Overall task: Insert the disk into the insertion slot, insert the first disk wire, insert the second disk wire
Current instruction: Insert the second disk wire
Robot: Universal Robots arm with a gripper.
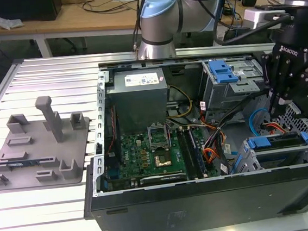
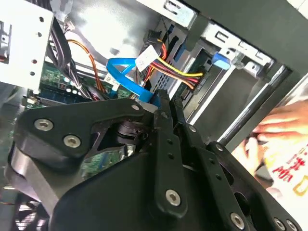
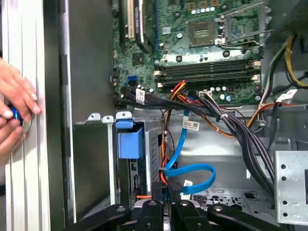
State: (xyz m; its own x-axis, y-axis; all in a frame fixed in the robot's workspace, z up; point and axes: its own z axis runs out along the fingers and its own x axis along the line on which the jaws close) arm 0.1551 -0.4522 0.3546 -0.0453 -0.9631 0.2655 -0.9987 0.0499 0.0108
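The disk already sits in the insertion slot, its blue carrier tabs flush with the cage, and just behind that cage the gripper hangs with its jaws clenched on the plug end of the second disk wire, whose light-blue loop curls up beside the bundle of orange, yellow and black wires. From where I stand, the risk is that the plug meets the drive's socket crooked, or the loop snags on that bundle, and the thin cable kinks or slips out. A person's hand rests outside the case wall, beyond the cage, close enough to worry me.
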